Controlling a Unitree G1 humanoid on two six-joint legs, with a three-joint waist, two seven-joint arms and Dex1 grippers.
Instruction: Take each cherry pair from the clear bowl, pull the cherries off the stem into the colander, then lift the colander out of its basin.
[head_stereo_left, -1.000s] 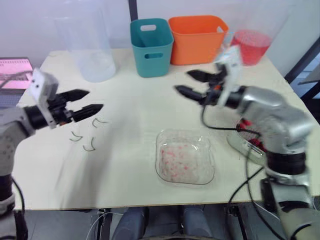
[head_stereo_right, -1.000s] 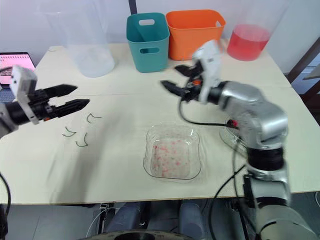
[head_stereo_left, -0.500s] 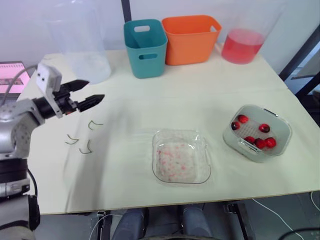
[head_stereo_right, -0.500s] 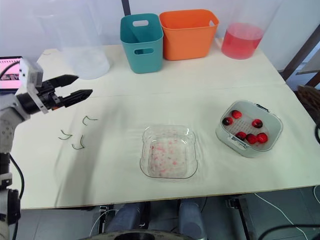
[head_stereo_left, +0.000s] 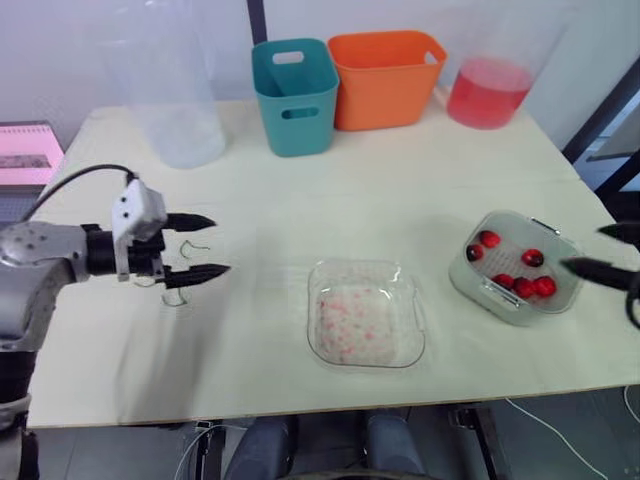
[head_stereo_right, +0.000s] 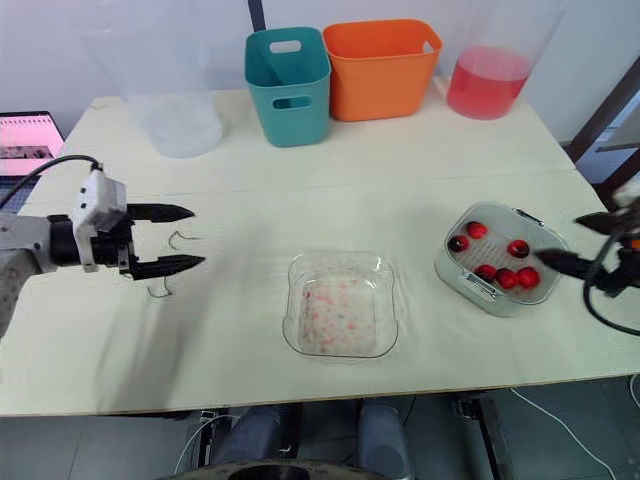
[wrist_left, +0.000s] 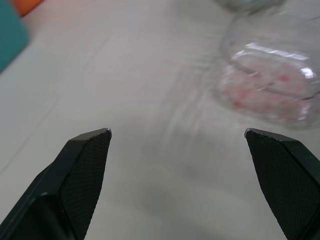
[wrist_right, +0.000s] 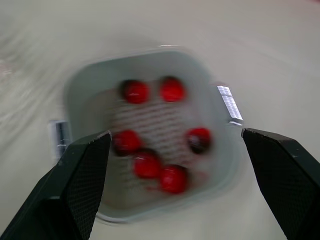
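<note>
Head views: left gripper (head_stereo_left: 220, 245) hung wide open, holding nothing, above loose stems (head_stereo_right: 178, 237), left of the red-speckled clear bowl (head_stereo_left: 366, 312). Right gripper (head_stereo_left: 580, 248), equally open and unloaded, sat beside the colander (head_stereo_left: 508, 262). Left wrist view: bowl ahead. Right wrist view: 6 cherries (wrist_right: 146, 165) in the colander

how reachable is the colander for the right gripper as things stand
Probably yes. The right gripper is open and hangs at the colander's outer edge, fingers pointing at it. Nothing stands between them, and only loose cherries lie inside, so its rim looks free to grasp.
</note>
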